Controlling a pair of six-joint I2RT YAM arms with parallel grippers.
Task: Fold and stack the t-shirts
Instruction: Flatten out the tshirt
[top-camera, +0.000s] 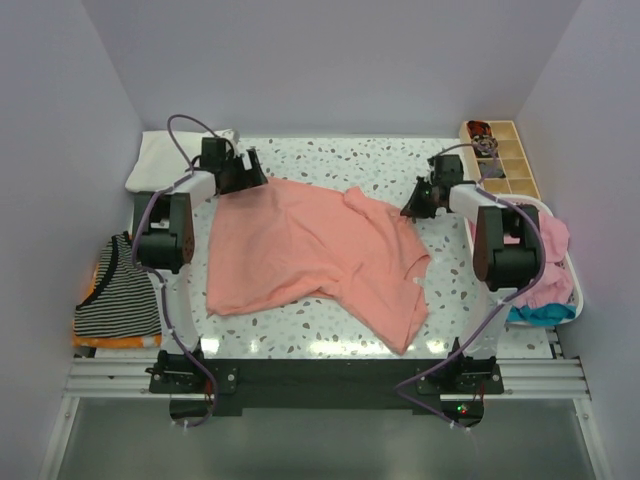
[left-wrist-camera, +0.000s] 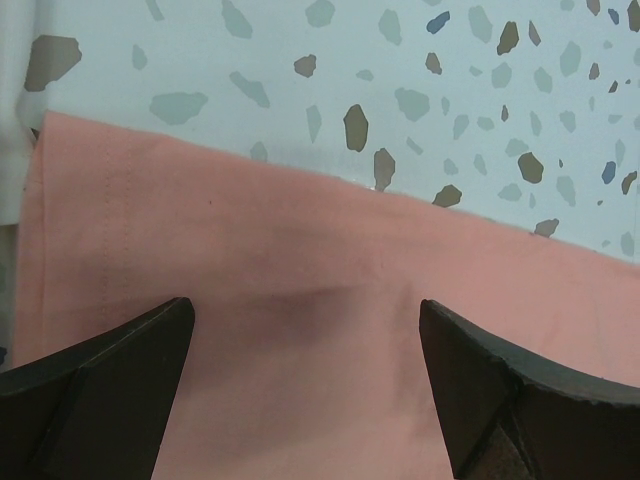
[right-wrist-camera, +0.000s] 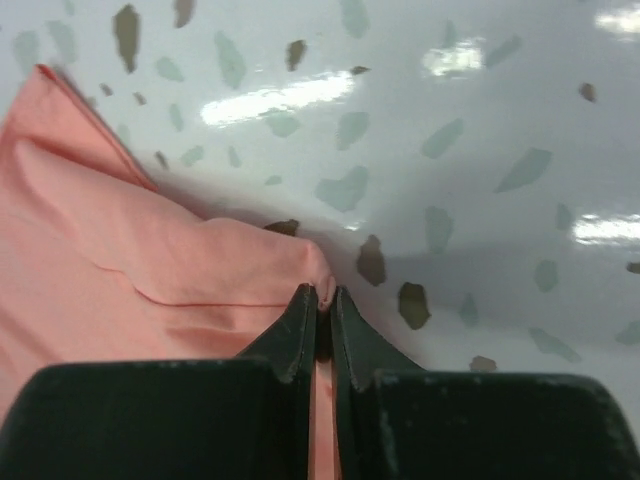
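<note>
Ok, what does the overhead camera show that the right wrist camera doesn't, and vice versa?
Only the overhead view shows the whole pink shirt, the left gripper at its far left corner, the striped shirt and the basket. Only the right wrist view shows the right gripper shut on a pinch of its edge. Both show pink cloth on the speckled table.

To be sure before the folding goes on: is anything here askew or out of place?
Yes. The salmon t-shirt lies crooked; its right side is bunched and folded over where the right gripper pinches its edge.
</note>
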